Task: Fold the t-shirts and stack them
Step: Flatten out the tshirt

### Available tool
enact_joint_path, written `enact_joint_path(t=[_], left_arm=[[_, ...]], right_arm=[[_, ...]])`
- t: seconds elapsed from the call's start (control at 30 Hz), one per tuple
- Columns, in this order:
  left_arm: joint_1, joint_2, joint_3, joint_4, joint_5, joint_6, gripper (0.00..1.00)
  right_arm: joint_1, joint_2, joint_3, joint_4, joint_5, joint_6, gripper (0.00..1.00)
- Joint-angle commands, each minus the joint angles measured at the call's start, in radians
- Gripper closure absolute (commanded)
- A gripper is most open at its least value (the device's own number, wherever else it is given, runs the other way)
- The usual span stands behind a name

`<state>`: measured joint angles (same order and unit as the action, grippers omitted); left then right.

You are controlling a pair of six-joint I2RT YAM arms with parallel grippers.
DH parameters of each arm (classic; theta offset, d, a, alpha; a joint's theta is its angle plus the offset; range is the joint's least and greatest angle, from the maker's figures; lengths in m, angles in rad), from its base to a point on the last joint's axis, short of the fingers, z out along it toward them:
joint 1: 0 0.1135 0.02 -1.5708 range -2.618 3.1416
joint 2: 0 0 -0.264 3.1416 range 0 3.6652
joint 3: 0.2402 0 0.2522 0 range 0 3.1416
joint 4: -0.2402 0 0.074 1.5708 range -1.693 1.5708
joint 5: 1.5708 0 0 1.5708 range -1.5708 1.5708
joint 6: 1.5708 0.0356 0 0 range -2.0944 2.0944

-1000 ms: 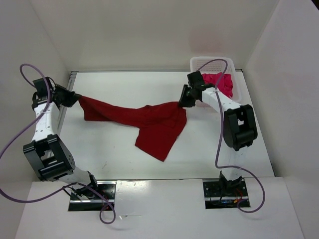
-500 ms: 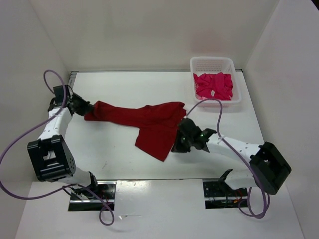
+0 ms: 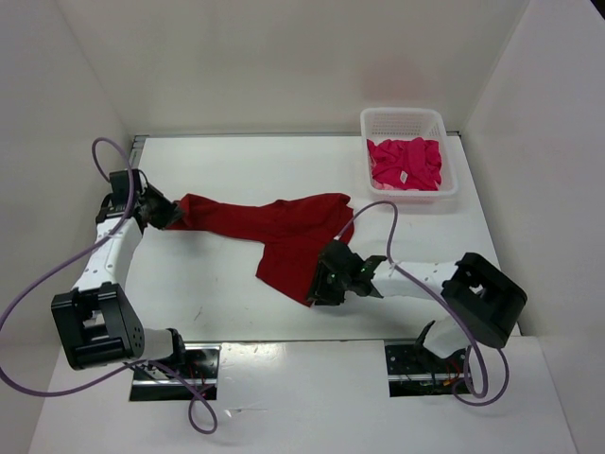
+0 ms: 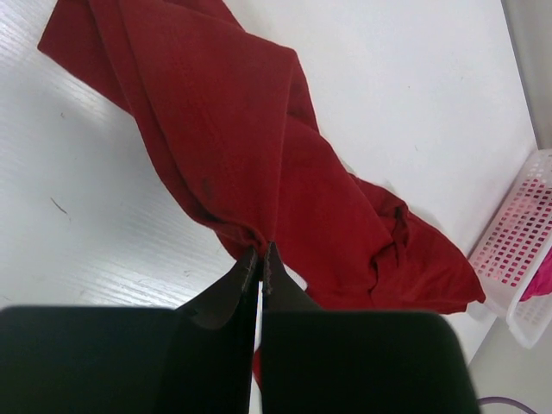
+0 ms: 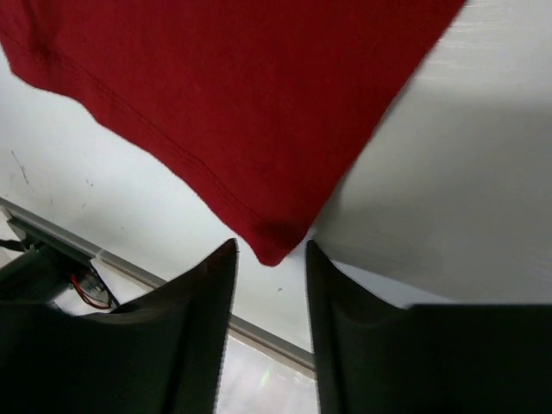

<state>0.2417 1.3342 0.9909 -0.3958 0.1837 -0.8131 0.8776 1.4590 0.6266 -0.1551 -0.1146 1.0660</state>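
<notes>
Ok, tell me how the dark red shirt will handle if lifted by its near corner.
Likely floppy: the dark red shirt lies bunched and creased where the left gripper pinches it. Lifted by the corner at the open right gripper, it would probably drape and trail, not hold shape. Thin hemmed cloth, so probably light.

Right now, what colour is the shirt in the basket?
The shirt in the basket is bright magenta-pink; top external view shows it best.

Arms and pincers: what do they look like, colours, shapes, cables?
The left arm and right arm have white links and bulky black joint housings; a purple cable loops along each. The left pincer and right pincer are black with smooth tapering fingers.
</notes>
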Motion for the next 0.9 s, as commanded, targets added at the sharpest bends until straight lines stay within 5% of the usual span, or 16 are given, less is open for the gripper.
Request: enact_joint_path(t=[0.0,0.3,0.57,0.87], left_arm=[[0.004,-0.033,-0.014,-0.005,-0.013,0.022,1.00],[-0.005,-0.064,-0.014,-0.023,0.007,0.031,1.00],[-0.041,-0.101,0.214,-0.087,0.025,0.049,1.00],[0.068,-0.110,0.704,-0.195,0.126,0.026,1.00]], right_arm=[[0.006,0.031,-0.013,0.072,0.042,0.043,0.59],[0.006,0.035,0.061,-0.001,0.137,0.022,1.00],[-0.055,-0.359,0.555,-0.487,0.358,-0.162,1.00],[-0.075,-0.256,1.321,-0.664,0.535,-0.415,1.00]])
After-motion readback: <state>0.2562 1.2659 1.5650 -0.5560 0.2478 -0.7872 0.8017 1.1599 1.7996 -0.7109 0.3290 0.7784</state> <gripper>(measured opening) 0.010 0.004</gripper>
